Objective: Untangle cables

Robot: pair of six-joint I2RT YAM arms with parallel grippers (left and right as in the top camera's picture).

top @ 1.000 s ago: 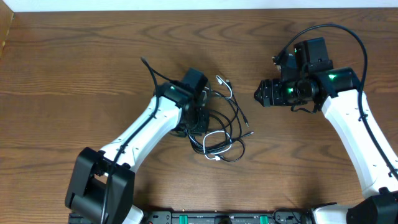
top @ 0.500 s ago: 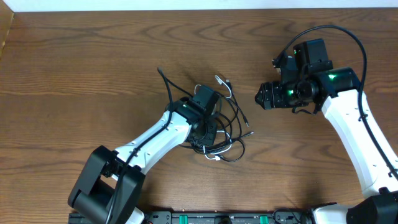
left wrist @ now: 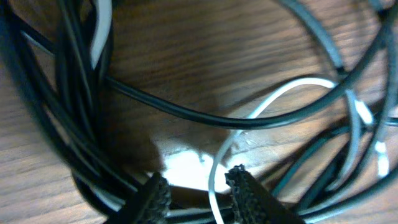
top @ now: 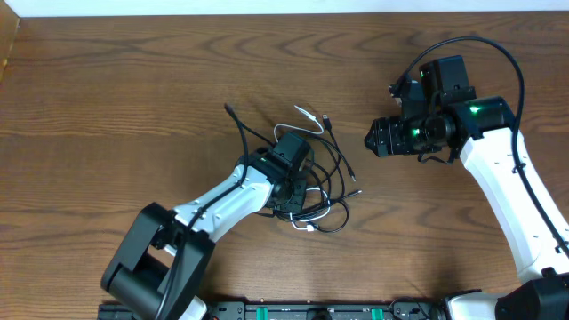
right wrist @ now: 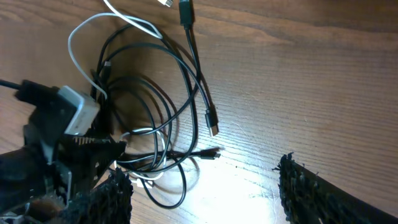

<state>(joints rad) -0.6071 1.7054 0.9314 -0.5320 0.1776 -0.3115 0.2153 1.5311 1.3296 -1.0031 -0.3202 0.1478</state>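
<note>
Near side: the cables (top: 313, 220) sit in one heap mid-table (top: 107, 89), near loops overlapping, nothing pulled free.

Left gripper (left wrist: 199, 194): a moment ago it was at the far-left fringe of the heap. It has since come right and nearer, and is now planted low in the middle of the pile. The jaws had been closer together and now stand partly apart. The white cable (left wrist: 212, 183) runs through the gap and is not pinched. Black cables (left wrist: 186, 113) cross just beyond it, several bunched at left.

Heap shape is much as before. Only the white cable's far end has drifted slightly left.

Reading: a reposition for a fresh grip, not a pull. No strand is separated yet, so the task looks early. The white cable seems the likely pick.

Far side: loose plug ends (right wrist: 213, 127) fan right of the heap.

Right gripper (right wrist: 208, 190): hovers far right, clear of the cables, jaws wide apart, holding nothing, unmoved throughout.
</note>
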